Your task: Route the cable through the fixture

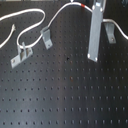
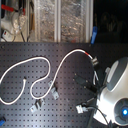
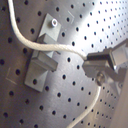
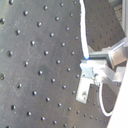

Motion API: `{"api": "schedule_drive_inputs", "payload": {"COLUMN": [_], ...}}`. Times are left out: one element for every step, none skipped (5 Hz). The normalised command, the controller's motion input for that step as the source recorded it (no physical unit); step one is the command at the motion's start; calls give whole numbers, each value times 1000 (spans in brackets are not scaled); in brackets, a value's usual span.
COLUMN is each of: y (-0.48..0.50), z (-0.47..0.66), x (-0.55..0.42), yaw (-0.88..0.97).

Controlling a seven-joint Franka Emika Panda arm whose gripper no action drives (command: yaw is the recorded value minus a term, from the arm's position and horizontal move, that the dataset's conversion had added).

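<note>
In the first exterior view I am seeing the cable point(image 1: 30, 26) looping across the board's left, passing a bracket point(image 1: 46, 37), then running up to the gripper point(image 1: 93, 56); in the first wrist view its fingers point(image 3: 100, 64) are pinching the cable.

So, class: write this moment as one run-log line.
gripper: shut on cable | cable: lying across fixture clip | board: black perforated | routing: not finished

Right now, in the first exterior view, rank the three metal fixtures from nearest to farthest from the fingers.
1. Right fixture, on the first exterior view's right.
2. Middle fixture, left of centre, under the cable loop.
3. Left fixture, far on the first exterior view's left.
</note>
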Motion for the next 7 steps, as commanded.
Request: {"api": "schedule_drive_inputs", "payload": {"y": [-41, -53, -90, -55, -172, -125, -76], "z": [112, 349, 93, 50, 85, 74, 107], "x": [-17, -21, -35, 3, 56, 65, 44], "yaw": [0, -83, -100, -160, -666, -823, -880]}}
